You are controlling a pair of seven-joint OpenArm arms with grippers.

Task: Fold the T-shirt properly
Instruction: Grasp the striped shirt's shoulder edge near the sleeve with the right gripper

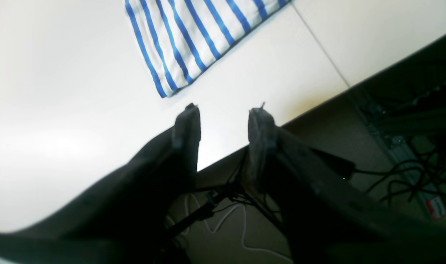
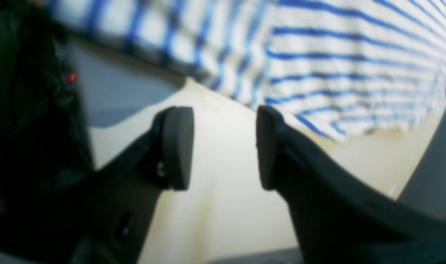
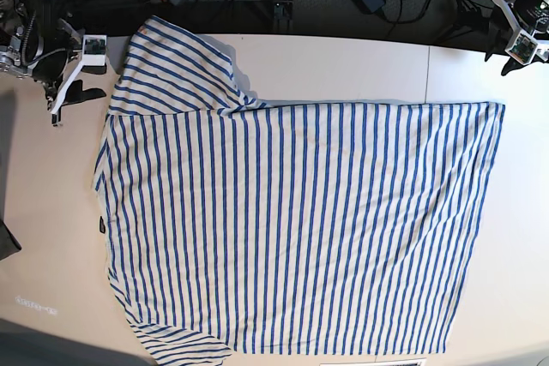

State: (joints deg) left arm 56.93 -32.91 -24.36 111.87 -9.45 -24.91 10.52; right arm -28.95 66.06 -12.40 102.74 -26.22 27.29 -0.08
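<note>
The striped T-shirt is shown spread flat on the bench, flanked by the left gripper and right gripper, both parted and empty.

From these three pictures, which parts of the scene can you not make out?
- T-shirt, base view: the tip of the lower sleeve is cut off by the frame.
- T-shirt, right wrist view: the near stripes are blurred.
- Left wrist view: the left hand is dark; only one shirt corner shows.
- Label: too small to read.
</note>
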